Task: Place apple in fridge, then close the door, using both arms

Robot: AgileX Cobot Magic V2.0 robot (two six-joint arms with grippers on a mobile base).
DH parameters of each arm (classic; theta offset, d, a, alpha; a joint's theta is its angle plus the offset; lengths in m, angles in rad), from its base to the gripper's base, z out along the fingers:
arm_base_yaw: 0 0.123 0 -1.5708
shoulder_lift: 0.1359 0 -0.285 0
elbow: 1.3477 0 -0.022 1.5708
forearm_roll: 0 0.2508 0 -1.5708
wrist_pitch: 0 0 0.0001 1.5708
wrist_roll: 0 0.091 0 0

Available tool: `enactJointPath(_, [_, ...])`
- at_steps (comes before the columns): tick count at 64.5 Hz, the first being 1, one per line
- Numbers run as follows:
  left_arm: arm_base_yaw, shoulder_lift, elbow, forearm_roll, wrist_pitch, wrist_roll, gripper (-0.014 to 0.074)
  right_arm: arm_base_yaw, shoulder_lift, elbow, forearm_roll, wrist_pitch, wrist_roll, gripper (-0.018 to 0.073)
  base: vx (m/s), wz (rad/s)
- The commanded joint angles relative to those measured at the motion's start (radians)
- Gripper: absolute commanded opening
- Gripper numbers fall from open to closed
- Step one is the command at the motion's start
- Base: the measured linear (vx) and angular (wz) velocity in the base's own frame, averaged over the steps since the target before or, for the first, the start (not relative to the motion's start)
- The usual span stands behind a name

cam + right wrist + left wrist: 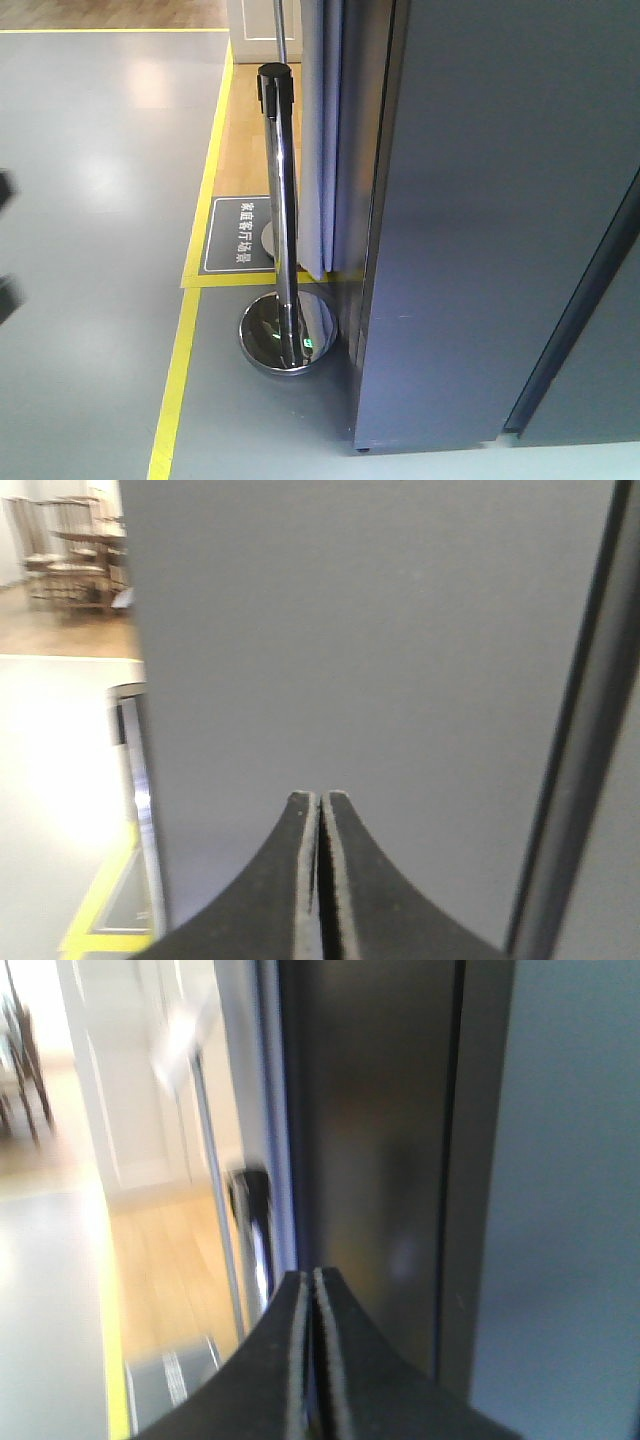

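Right up against the lens is the dark grey fridge (480,230), door (370,650) shut flat; can't see the apple anywhere. Chrome stanchion post (284,230) stands just left. Left gripper (313,1290) and right gripper (320,810) both pinched closed, holding nothing.

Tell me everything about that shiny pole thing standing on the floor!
The pole is a crowd-barrier post. It has a slim, mirror-bright metal shaft, a black cap on top and a round, polished dome base that reflects the room. It stands on the grey floor, appearing to lean slightly in this view, where the yellow floor line turns, right beside the tall dark grey fridge. Whether it touches the fridge cannot be told. No belt is seen pulled out.
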Motion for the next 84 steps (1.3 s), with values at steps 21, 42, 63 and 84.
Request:
enactJointPath(21, [0.002,-0.343,0.290,-0.002,0.057,0.015,-0.0006,0.164,-0.309,0.311,0.095,0.017,-0.013,-0.0004,0.00,0.00])
enactJointPath(42, [0.002,-0.346,0.328,-0.004,0.116,0.015,-0.0006,0.187,-0.364,0.341,0.089,0.044,-0.006,-0.0004,0.00,0.00])
enactJointPath(63, [0.002,-0.346,0.328,-0.005,0.126,0.015,-0.0007,0.187,-0.364,0.341,0.090,0.044,-0.004,-0.0004,0.00,0.00])
enactJointPath(84, [0.002,-0.346,0.328,-0.005,0.112,0.015,-0.0006,0.187,-0.364,0.341,0.090,0.044,-0.004,-0.0004,0.00,0.00])
